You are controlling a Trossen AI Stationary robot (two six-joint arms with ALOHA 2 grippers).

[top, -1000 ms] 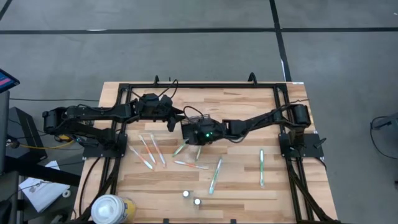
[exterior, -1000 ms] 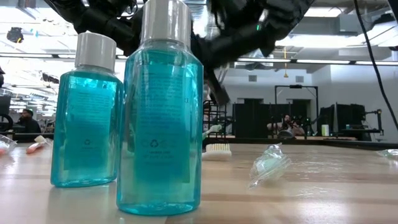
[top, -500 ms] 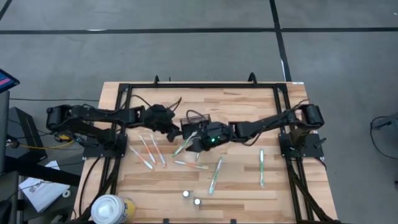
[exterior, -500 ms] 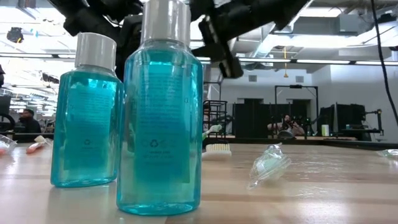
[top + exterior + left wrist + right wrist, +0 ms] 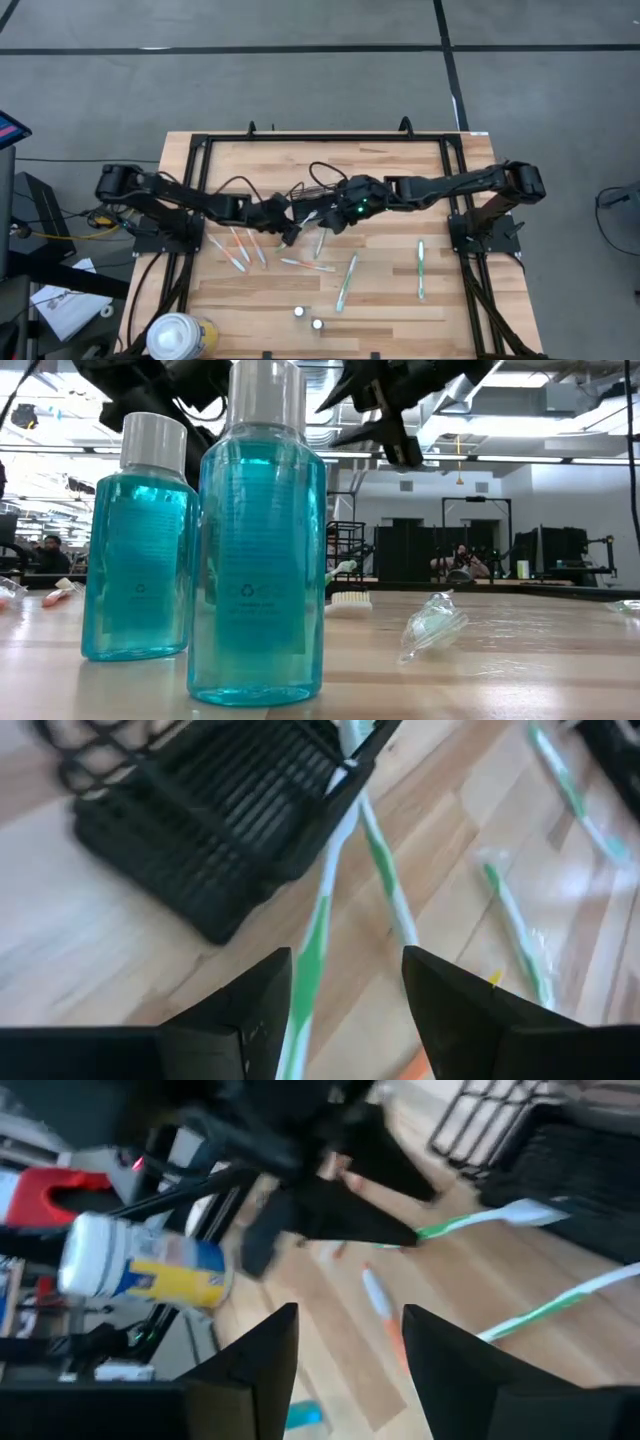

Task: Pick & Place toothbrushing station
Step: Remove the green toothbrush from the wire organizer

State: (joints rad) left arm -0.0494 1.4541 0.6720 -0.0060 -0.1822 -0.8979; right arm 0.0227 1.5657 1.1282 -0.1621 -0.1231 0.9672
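The black wire-mesh holder (image 5: 215, 815) lay tipped on its side near the middle of the bench, somewhat toward the far edge, its ribbed floor and thin grid walls showing. Two slim white toothbrushes with green parts (image 5: 375, 850) poked out of its mouth onto the wood. The left gripper (image 5: 287, 226) hung just beside it with fingers (image 5: 235, 1025) spread, grasping nothing. The right gripper (image 5: 335, 212) was on the holder's other side, released too, fingers (image 5: 450, 1370) apart. More brushes (image 5: 346, 281) lay scattered toward the near edge.
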